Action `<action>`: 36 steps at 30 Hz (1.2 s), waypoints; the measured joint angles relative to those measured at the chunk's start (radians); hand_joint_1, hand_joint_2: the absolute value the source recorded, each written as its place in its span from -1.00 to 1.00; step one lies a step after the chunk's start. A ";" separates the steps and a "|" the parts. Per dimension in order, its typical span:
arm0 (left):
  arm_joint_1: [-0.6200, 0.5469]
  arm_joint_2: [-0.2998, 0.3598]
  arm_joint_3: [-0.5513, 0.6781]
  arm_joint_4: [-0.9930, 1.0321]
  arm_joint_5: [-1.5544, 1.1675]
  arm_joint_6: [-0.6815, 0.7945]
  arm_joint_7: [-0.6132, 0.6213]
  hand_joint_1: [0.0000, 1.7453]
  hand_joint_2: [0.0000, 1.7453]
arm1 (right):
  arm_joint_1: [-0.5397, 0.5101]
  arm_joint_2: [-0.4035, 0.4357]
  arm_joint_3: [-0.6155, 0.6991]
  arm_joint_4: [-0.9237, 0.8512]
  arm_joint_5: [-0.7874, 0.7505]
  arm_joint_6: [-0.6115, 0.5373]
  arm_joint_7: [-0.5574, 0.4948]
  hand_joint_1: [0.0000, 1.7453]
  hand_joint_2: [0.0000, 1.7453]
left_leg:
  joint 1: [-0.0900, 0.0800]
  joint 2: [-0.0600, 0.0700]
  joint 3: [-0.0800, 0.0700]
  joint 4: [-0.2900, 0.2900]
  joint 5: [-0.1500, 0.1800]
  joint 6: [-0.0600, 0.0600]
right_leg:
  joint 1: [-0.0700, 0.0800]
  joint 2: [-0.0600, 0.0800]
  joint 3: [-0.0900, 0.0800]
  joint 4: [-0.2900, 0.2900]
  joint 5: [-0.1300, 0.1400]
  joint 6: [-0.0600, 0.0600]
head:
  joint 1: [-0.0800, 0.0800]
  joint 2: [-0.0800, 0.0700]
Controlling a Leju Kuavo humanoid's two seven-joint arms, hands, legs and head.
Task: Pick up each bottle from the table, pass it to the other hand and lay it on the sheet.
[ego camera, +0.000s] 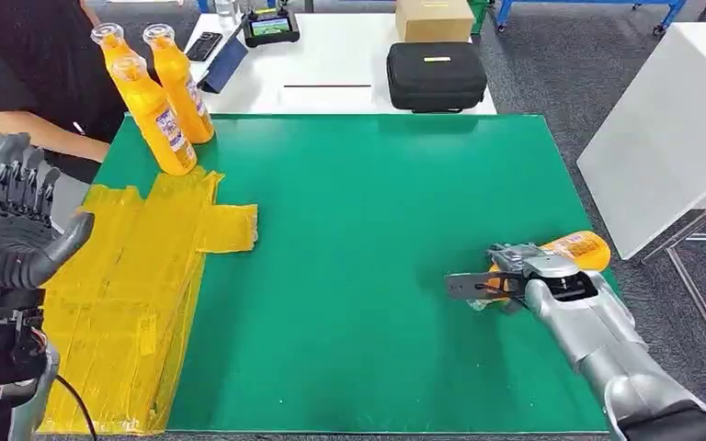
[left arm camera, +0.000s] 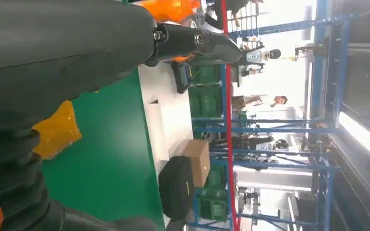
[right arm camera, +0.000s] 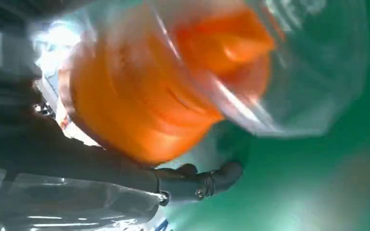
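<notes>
Gripping a bottle (ego camera: 577, 249) is where the right hand (ego camera: 524, 276) is at, out on the right side of the green mat (ego camera: 377, 276); the bottle lies on its side under the hand, and the wrist view shows fingers (right arm camera: 197, 180) wrapped right against the orange body. So I'd say this is the pick-up step for this one. The left hand (ego camera: 18, 225) is up at the far left, fingers apart, holding nothing, high above the yellow sheet (ego camera: 138, 303). Next move probably means lifting, swinging over, and handing off mid-table. Three more bottles (ego camera: 161, 115) stand at the mat's back left corner. Hard to tell if the bottle's actually off the mat yet, and its cap end is partly hidden behind the hand.
</notes>
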 measured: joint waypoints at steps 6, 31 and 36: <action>-0.034 -0.004 -0.018 0.026 0.001 0.010 -0.002 -1.00 1.00 | -0.015 0.041 -0.019 0.048 0.029 -0.023 -0.010 1.00 1.00 | 0.000 0.002 0.004 0.000 0.000 0.000 | 0.000 0.002 0.004 0.000 0.000 0.000 | 0.000 0.000; -0.038 -0.004 -0.051 0.071 0.040 0.061 -0.072 -1.00 1.00 | -0.083 0.130 -0.011 0.165 -0.005 -0.088 -0.074 1.00 1.00 | 0.000 0.002 0.006 0.000 0.000 0.000 | 0.000 0.003 0.005 0.000 0.000 0.000 | 0.000 0.000; -0.046 -0.004 -0.061 0.076 0.040 0.063 -0.072 -1.00 1.00 | -0.093 0.173 0.003 0.179 -0.011 -0.094 -0.071 1.00 1.00 | 0.001 0.004 0.006 0.000 0.000 0.000 | 0.001 0.004 0.005 0.000 0.000 0.000 | 0.000 0.000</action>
